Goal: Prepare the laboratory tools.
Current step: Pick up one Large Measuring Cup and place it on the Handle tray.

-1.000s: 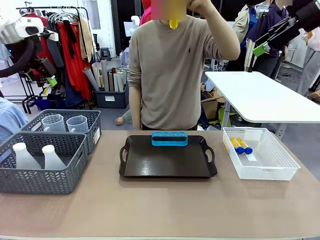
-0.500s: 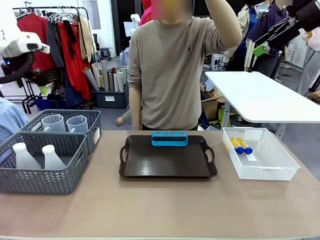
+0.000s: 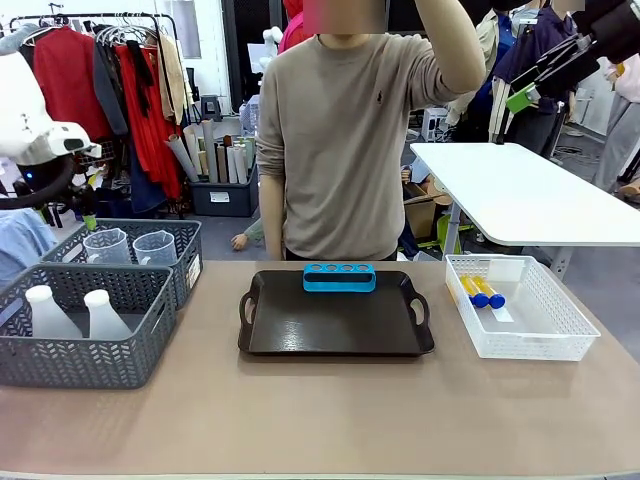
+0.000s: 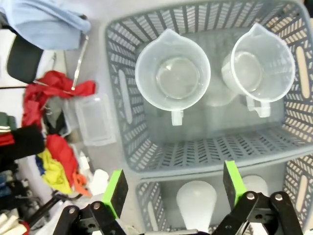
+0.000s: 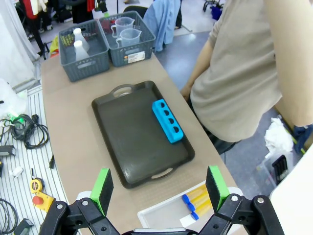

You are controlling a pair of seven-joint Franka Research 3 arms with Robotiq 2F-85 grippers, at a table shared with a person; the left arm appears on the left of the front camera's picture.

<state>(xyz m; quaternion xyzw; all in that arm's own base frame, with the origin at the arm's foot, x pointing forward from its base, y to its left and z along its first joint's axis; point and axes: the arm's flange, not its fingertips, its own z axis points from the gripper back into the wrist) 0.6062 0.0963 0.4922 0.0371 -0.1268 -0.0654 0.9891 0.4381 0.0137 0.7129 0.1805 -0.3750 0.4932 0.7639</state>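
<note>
The left hand (image 4: 174, 188) hangs wide open, empty; right beneath it two clear handled measuring beakers (image 4: 172, 77) sit in a grey mesh basket (image 4: 122, 93), two white translucent conical flasks (image 4: 195, 203) nearer its fingers; the right hand (image 5: 160, 188), equally spread and empty, hovers high, well to the right of a small blue four-hole rack (image 5: 167, 120) on a dark tray (image 5: 132, 147); blue-capped yellow tubes (image 5: 191, 205) lie by its fingers in a white lattice basket (image 5: 156, 215).

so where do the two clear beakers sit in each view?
Front view: beakers at far left, in the rear grey basket.
Left wrist view: beakers upper middle, seen from above, beyond the left claw.
Right wrist view: beakers at top, left of centre, small.
Shared landmark: that grey basket, with the flask basket beside it.
</note>
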